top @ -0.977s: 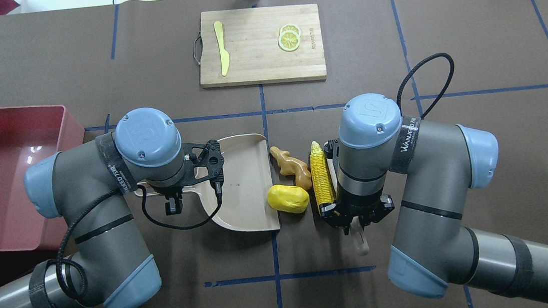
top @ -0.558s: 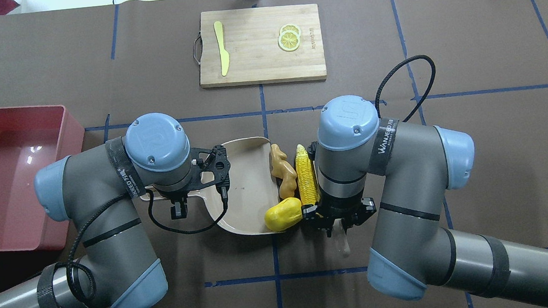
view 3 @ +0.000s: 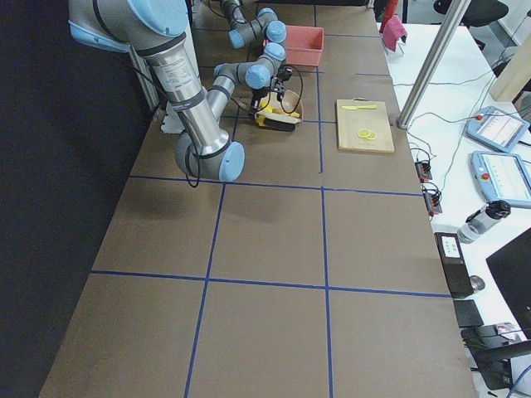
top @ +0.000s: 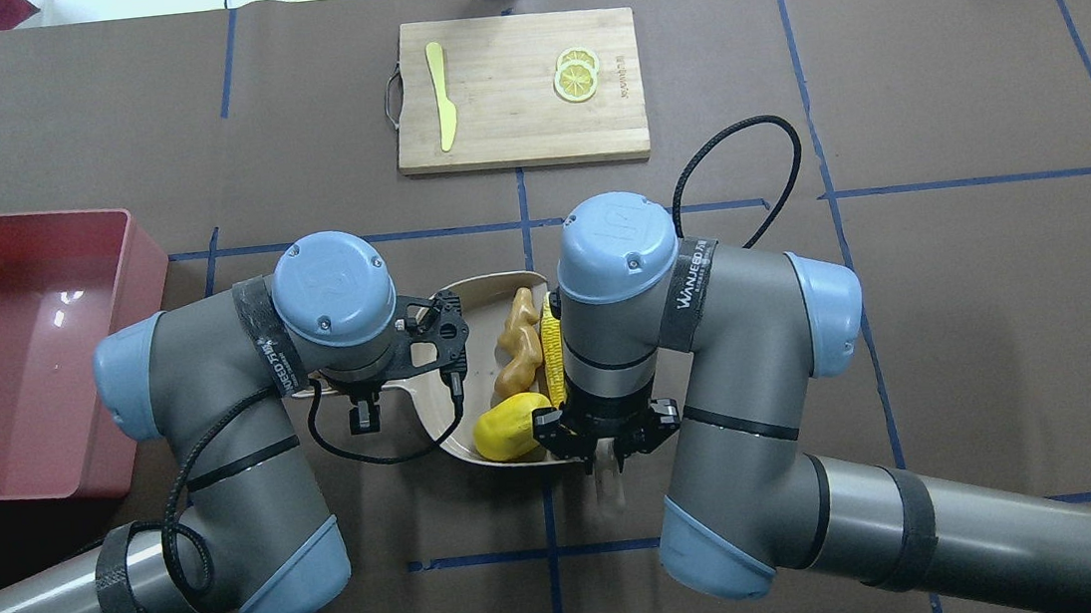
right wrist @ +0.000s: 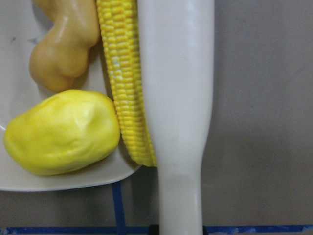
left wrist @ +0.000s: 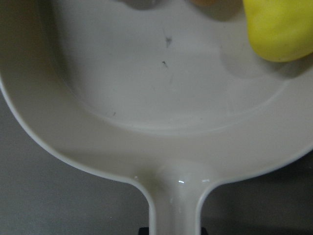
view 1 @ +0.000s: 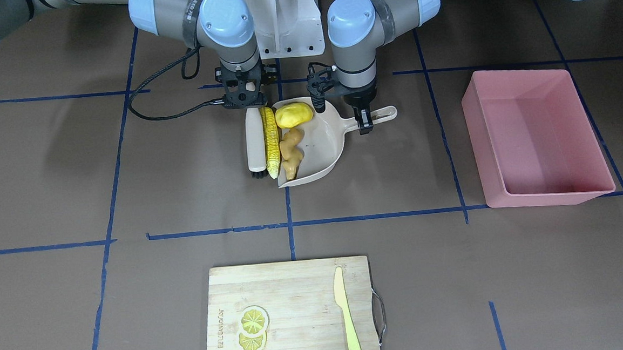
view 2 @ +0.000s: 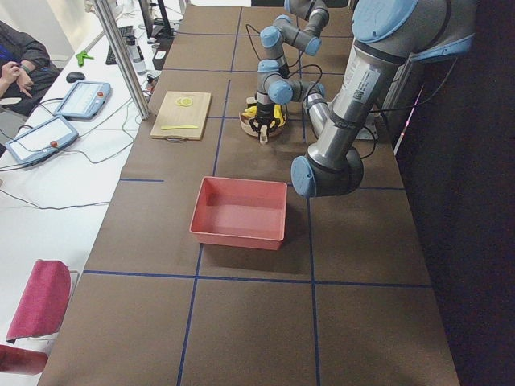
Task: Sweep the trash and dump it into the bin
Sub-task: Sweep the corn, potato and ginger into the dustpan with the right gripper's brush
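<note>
The trash is sitting at the mouth of the dustpan: potato and ginger inside, corn straddling the lip, the brush pressing at its three o'clock overhead. The right hand is pinching the brush, the left hand the pan's handle. Sweeping is seemingly finishing; next comes nudging the corn in, then carrying everything level to the bin at nine o'clock.

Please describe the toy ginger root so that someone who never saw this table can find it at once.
Start at the beige dustpan in the middle of the table. Inside it, alongside the long corn cob at its open edge, lies the ginger root. Unlike the corn and the smooth yellow potato, it is tan and knobbly.
</note>
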